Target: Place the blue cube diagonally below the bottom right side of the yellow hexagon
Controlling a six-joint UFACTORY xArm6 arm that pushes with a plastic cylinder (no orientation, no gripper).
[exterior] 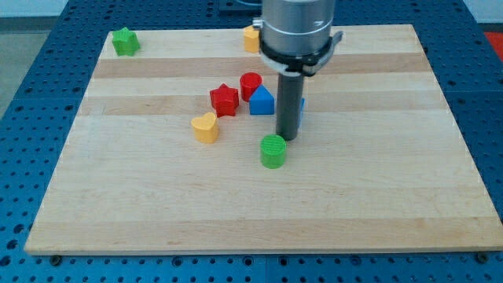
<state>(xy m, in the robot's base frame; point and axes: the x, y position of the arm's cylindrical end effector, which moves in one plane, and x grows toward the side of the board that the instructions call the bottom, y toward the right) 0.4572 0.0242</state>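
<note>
In the camera view, my tip is resting on the wooden board near its middle, just above the green cylinder toward the view's top and close beside it. The rod has no jaws and nothing to open, so it is holding nothing; it can only be shoving whatever it leans on. The blue cube is showing only as a thin blue sliver along the rod's right edge, most of it hiding behind the rod, so I cannot tell whether the rod is actually touching it. To the rod's left a blue house-shaped block is sitting against a red cylinder, with a red star just left of those and a yellow heart lower and further left. The yellow hexagon is lying at the board's top edge, partly hidden behind the arm's housing, and a green star is sitting in the top left corner. My judgement is that the rod is standing on the cube's lower side because the cube needs driving upward toward the hexagon's lower right, which is well apart from it now. No containers are appearing anywhere on the board; every block is lying loose on the wood.
</note>
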